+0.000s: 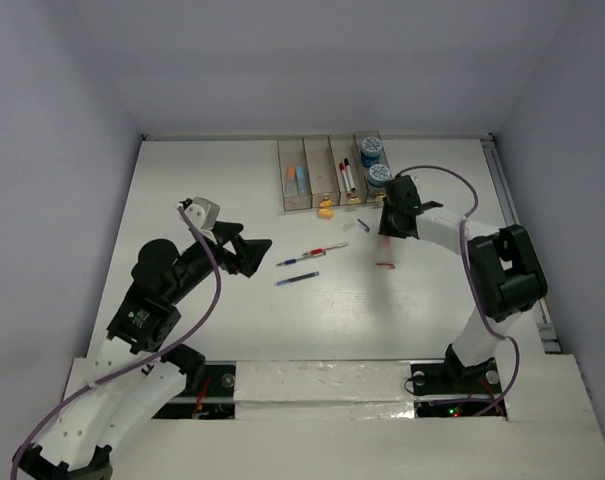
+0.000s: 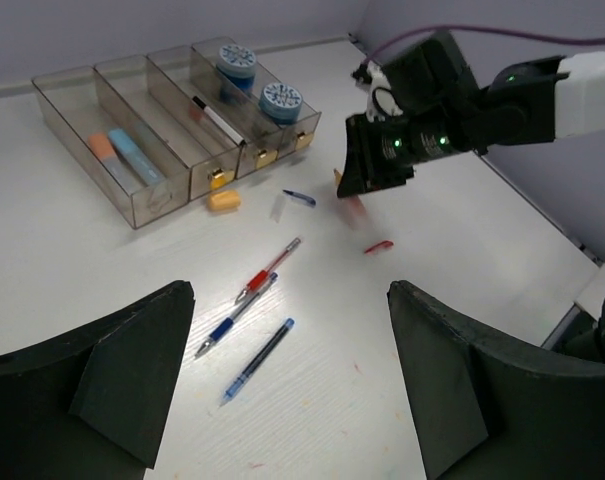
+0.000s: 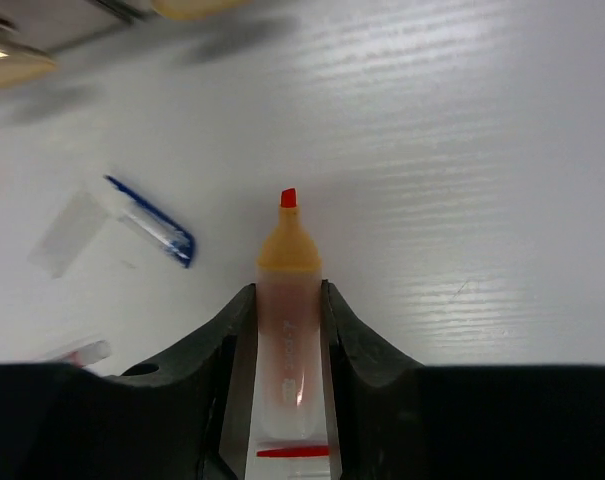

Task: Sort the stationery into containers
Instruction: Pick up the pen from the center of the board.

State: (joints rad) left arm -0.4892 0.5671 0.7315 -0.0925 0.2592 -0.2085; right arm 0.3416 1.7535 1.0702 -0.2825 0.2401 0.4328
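The four joined containers (image 1: 320,195) stand at the back centre. They hold an orange and a blue stubby stick (image 1: 297,178), pens (image 1: 346,175) and two blue-white rolls (image 1: 375,162). My right gripper (image 1: 385,230) is just in front of them, shut on a pinkish stubby marker (image 3: 288,250) with an orange neck and bare red tip, held above the table. A red pen (image 1: 325,250) and two blue pens (image 1: 296,279) lie mid-table. My left gripper (image 1: 254,256) is open and empty, just left of the pens; they also show in the left wrist view (image 2: 257,360).
A yellow-orange eraser (image 1: 327,211) lies at the bins' front edge. A small blue cap (image 3: 152,222) and a clear piece (image 3: 70,232) lie left of the held marker. A red cap (image 1: 385,265) lies on the table below my right gripper.
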